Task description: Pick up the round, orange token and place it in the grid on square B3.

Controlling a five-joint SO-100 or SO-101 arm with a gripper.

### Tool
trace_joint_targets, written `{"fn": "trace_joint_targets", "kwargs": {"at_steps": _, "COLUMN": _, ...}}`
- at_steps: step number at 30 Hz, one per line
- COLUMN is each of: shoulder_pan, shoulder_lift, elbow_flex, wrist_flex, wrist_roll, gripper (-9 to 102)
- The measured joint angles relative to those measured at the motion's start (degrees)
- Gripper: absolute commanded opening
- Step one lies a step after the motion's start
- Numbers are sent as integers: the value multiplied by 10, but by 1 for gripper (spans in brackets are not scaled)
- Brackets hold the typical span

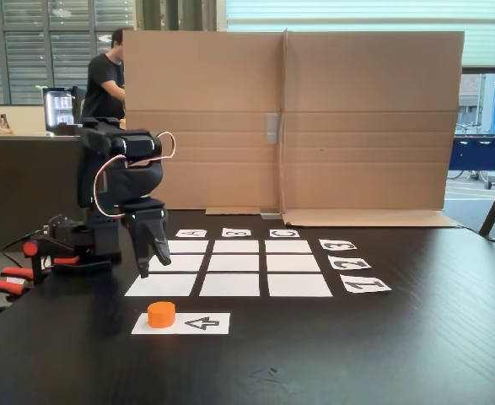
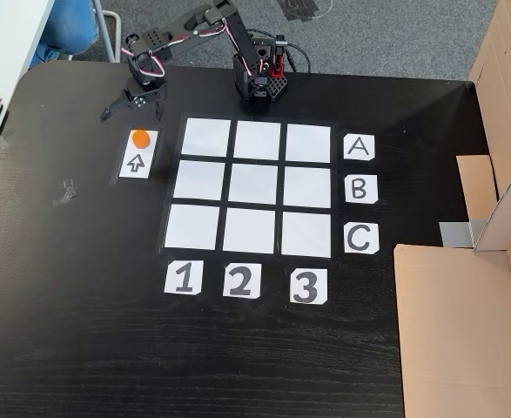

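The orange token (image 1: 161,314) (image 2: 139,138) stands on one end of a white paper strip (image 1: 201,323) (image 2: 136,162) printed with a black arrow, beside the grid (image 1: 229,284) (image 2: 193,226). Square B3 (image 1: 236,246) (image 2: 307,186) is a bare white cell in line with the B card (image 2: 359,189) and the 3 card (image 2: 305,286). My gripper (image 1: 153,263) (image 2: 133,110) hangs fingers down just beyond the token, on the arm's side of it and above the table. Its fingers are spread open with nothing between them.
A tall cardboard wall (image 1: 289,118) (image 2: 464,322) borders the table past the letter cards. The arm's base (image 2: 257,85) sits at the table edge near the A row. Red-handled clamps (image 1: 2,285) stick out at the left. A person (image 1: 105,80) stands behind.
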State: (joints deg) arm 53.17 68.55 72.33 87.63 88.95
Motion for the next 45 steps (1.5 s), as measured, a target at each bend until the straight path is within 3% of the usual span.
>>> {"fn": "trace_joint_targets", "kwargs": {"at_steps": 22, "shoulder_pan": 1, "shoulder_lift": -125, "elbow_flex": -101, "wrist_flex": -1, "wrist_roll": -114, "gripper": 66}}
{"fn": "trace_joint_targets", "kwargs": {"at_steps": 45, "shoulder_pan": 0, "shoulder_lift": -191, "elbow_flex": -163, "wrist_flex": -1, "wrist_roll": -128, "gripper": 67}}
